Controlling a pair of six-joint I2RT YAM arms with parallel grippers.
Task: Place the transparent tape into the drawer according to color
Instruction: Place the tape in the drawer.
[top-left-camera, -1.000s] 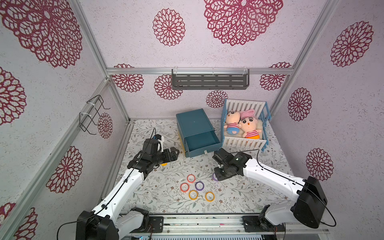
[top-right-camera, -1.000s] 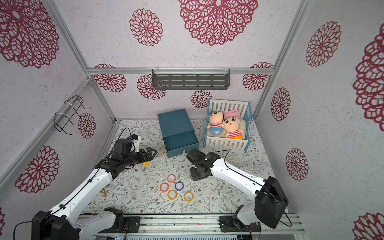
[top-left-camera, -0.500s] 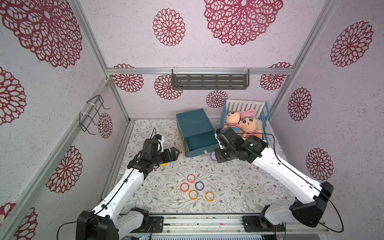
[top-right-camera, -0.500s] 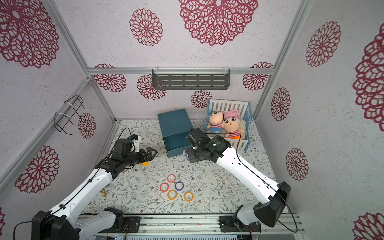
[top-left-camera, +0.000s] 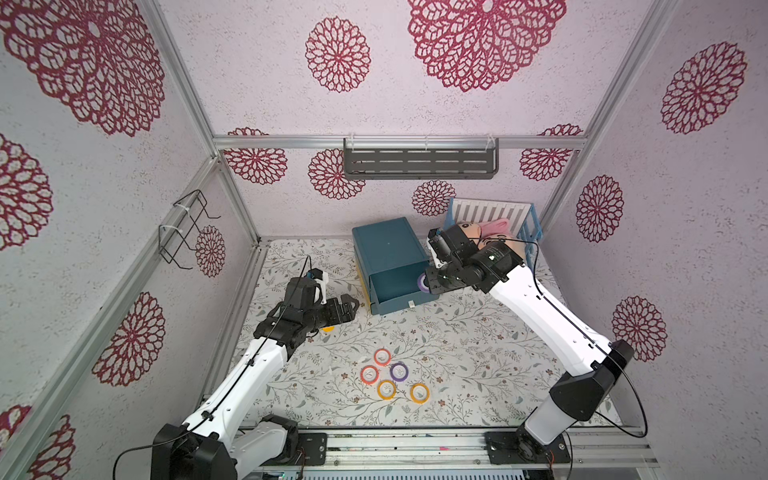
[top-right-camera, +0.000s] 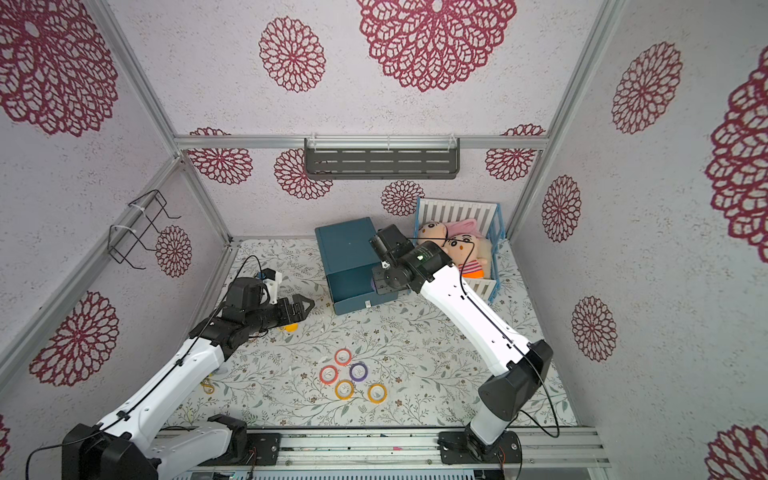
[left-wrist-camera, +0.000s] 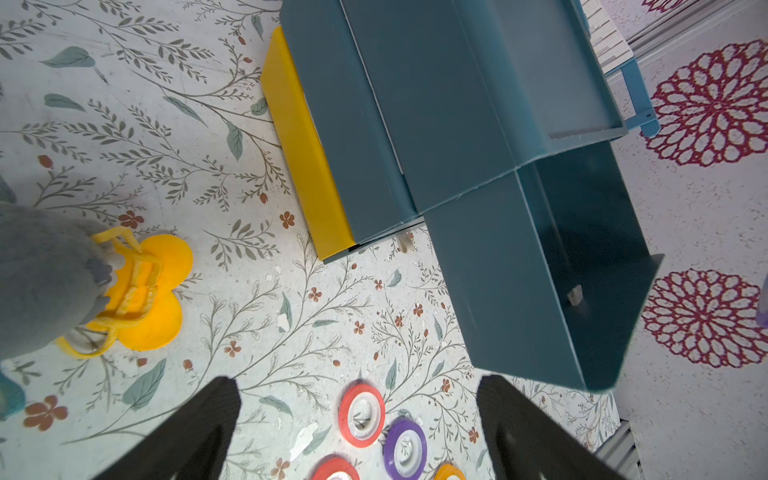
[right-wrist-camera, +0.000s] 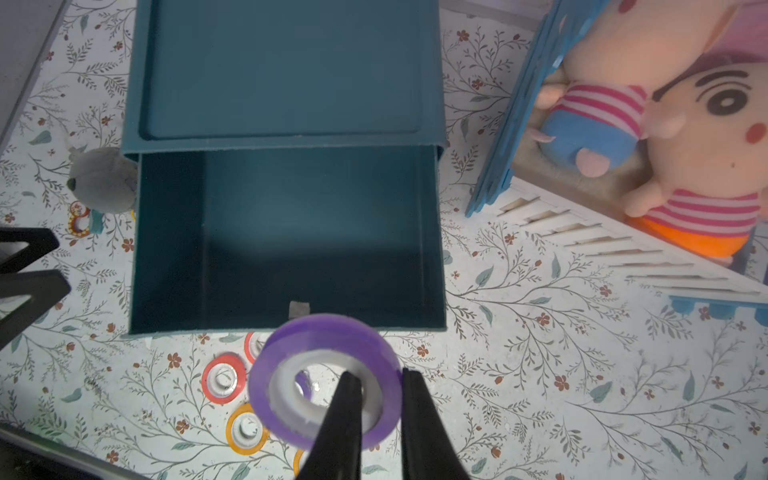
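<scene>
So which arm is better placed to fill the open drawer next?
Right: the right gripper holds the purple tape ring close by the open drawer; the left gripper is open and empty.

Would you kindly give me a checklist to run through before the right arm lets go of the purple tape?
1. Grip: the right end effector is shut on the purple tape, with one finger through its hole: ok.
2. Drawer pulled open, floor bare where it shows: ok.
3. Tape fully over the drawer: cannot tell; in the right wrist view it hangs at the front wall.
4. Left end effector open and apart from the drawer: ok.
5. This drawer is the right one for purple: cannot tell; nothing on it marks a color.
</scene>
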